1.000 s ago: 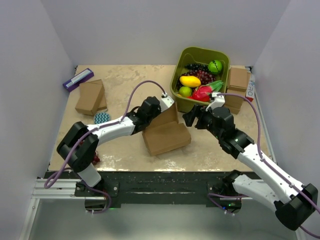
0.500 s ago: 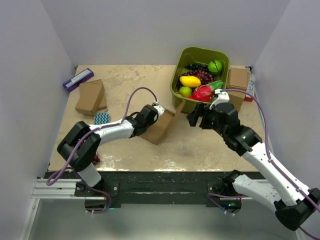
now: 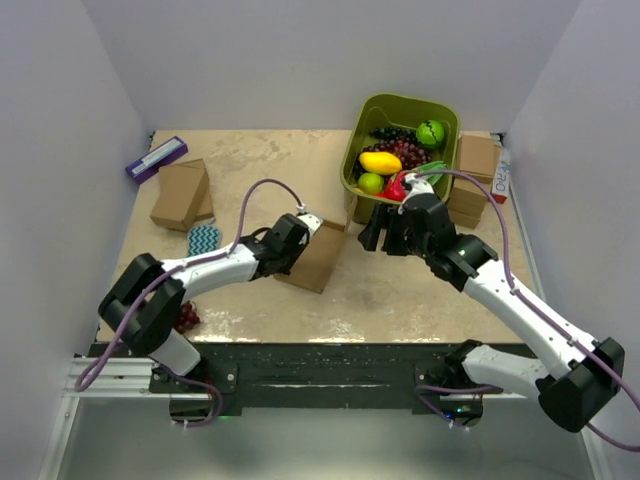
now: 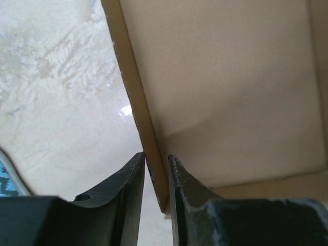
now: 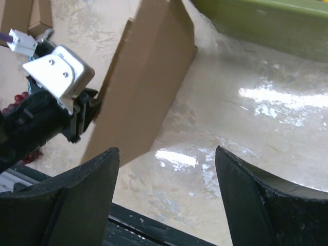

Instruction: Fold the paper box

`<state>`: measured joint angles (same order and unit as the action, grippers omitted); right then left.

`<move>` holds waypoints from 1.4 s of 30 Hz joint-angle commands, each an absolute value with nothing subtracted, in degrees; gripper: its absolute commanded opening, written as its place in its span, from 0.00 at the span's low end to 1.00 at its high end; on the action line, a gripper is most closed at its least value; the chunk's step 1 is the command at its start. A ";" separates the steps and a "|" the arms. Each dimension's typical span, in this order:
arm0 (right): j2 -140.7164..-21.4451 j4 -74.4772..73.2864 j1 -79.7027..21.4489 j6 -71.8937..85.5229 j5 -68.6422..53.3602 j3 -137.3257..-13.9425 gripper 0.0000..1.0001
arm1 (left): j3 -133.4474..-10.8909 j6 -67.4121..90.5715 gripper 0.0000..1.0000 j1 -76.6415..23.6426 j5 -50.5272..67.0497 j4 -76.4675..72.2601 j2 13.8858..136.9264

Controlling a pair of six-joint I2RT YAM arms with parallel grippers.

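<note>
The left fingers [image 4: 131, 192] were seen nearly closed, pinched on a thin panel edge of the paper box [image 3: 318, 256], which was stood tilted on its edge at mid-desk [image 3: 400, 295], between the arms. The cardboard was judged light, stiff, yet easily creased, and best taken by panel edges near the folds. The right fingers [image 5: 84, 192] were spread wide and empty, near the box.

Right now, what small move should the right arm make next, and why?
Probably bring the open right tool forward to the free edge of the paper box and close on it. The left tool pinches one edge, the box stands tilted on the table, and the right tool touches nothing.
</note>
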<state>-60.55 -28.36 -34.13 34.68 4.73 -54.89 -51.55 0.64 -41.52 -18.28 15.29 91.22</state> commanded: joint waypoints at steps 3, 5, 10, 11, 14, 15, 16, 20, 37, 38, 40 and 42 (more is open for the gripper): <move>-65.73 -26.27 -37.00 34.54 3.42 -64.15 0.78 | -46.77 10.28 0.34 -40.69 -4.07 14.07 82.01; -67.49 -27.15 -37.62 33.32 4.22 -66.87 0.78 | -44.66 12.21 0.35 -40.61 -2.47 13.19 79.99; -71.89 -31.37 -38.67 31.38 6.94 -71.45 0.76 | -42.10 14.50 0.42 -39.91 1.13 12.83 75.34; -73.29 -31.72 -38.76 30.94 6.94 -72.33 0.75 | -41.58 14.59 0.46 -39.47 2.10 12.75 74.37; -75.14 -32.43 -39.37 30.50 7.99 -74.08 0.73 | -40.70 14.59 0.63 -35.52 5.78 13.27 70.67; -76.54 -32.87 -39.55 30.50 8.09 -74.61 0.73 | -40.35 14.15 0.67 -31.94 7.02 13.45 68.92; -77.51 -33.05 -39.99 30.15 8.00 -75.14 0.72 | -39.82 13.80 0.70 -29.90 8.16 13.62 67.86; -82.87 -36.63 -41.74 28.39 9.57 -79.71 0.67 | -40.52 10.90 0.84 -25.23 6.07 14.68 63.38; -91.49 -39.99 -43.77 5.23 13.54 -88.07 0.07 | -38.06 9.05 0.89 -20.48 4.57 12.48 57.13; -91.84 -39.21 -43.77 3.45 13.19 -88.24 0.07 | -38.06 8.97 0.89 -20.39 4.57 12.57 56.95; -92.20 -38.59 -43.68 -2.59 11.44 -88.42 0.07 | -38.14 8.88 0.89 -20.39 4.48 12.57 56.87; -92.81 -37.71 -43.77 -5.70 10.90 -88.68 0.06 | -38.06 8.88 0.89 -20.21 4.57 12.57 56.78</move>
<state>-92.05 -40.40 -43.59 6.72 13.37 -86.17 -38.44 9.87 -20.86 4.29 14.33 58.13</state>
